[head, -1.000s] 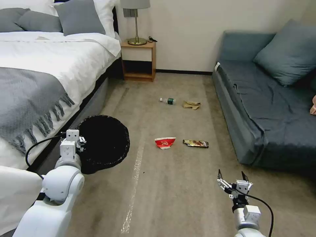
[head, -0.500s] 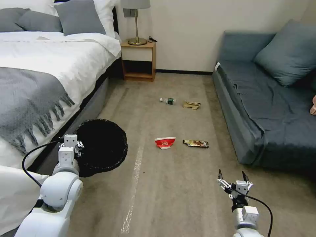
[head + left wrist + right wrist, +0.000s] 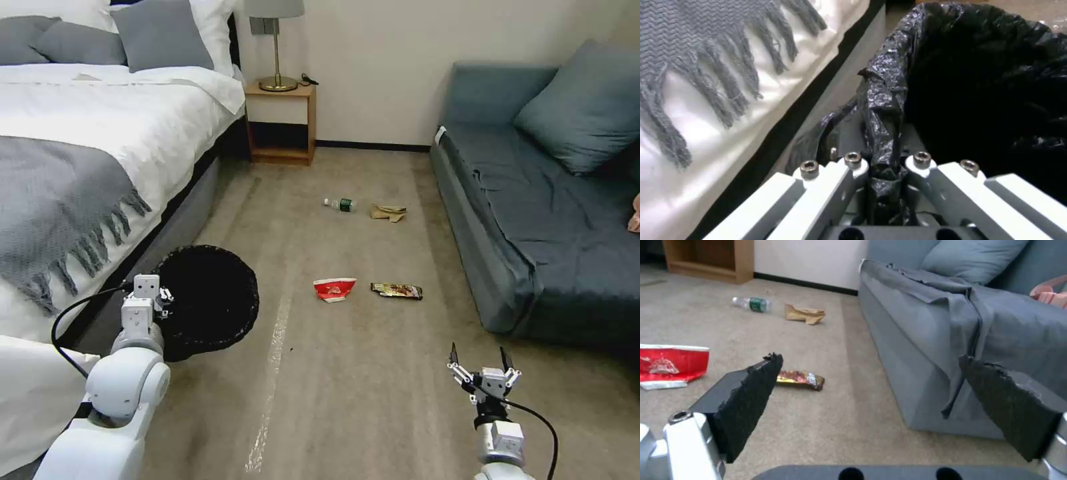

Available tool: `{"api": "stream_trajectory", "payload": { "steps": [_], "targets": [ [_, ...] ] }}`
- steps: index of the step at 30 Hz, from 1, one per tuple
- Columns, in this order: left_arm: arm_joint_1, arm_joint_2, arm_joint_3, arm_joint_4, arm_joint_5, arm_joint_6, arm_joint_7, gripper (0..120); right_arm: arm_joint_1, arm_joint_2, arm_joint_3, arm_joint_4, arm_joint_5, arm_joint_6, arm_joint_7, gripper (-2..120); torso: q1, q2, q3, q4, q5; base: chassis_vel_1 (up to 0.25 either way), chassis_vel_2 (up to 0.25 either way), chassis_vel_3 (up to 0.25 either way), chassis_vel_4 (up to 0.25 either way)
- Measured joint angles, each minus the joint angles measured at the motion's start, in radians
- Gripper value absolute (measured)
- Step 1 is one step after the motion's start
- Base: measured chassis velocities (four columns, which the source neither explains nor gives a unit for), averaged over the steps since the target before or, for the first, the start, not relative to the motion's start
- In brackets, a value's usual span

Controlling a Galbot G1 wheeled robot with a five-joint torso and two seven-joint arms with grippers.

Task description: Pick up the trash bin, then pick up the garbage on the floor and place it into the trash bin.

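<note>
1. The right gripper (image 3: 478, 359) hovers above the carpet nearest the robot, its jaws spread wide with nothing between them; the dark pads (image 3: 749, 400) frame the litter beyond.
2. The left gripper (image 3: 162, 294) is clenched on the rim of the trash bin (image 3: 212, 297); in the left wrist view the crinkled black liner (image 3: 882, 110) is pinched between its fingers.
3. The trash bin sits just beside the bed (image 3: 100, 147), near its foot end, the opening tilted toward the camera.
4. Farther out from the bed, on the open carpet, lies the red-white wrapper (image 3: 335, 289), with the brown-gold snack wrapper (image 3: 397, 291) close beside it on the side away from the bed.
5. Farther still, the clear bottle (image 3: 340, 204) and the crumpled tan paper (image 3: 389, 213) lie side by side, the bottle nearer the bed.
</note>
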Motion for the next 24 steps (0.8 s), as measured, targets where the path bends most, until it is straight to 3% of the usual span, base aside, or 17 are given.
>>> {"api": "stream_trajectory", "payload": {
  "steps": [24],
  "targets": [
    [-0.013, -0.005, 0.016, 0.006, 0.004, 0.001, -0.004, 4, 0.016, -0.009, -0.006, -0.013, 0.017, -0.014, -0.013, 100, 0.0, 0.0, 0.0, 0.0, 0.0, -0.011, 0.014, 0.011, -0.011]
  ]
}}
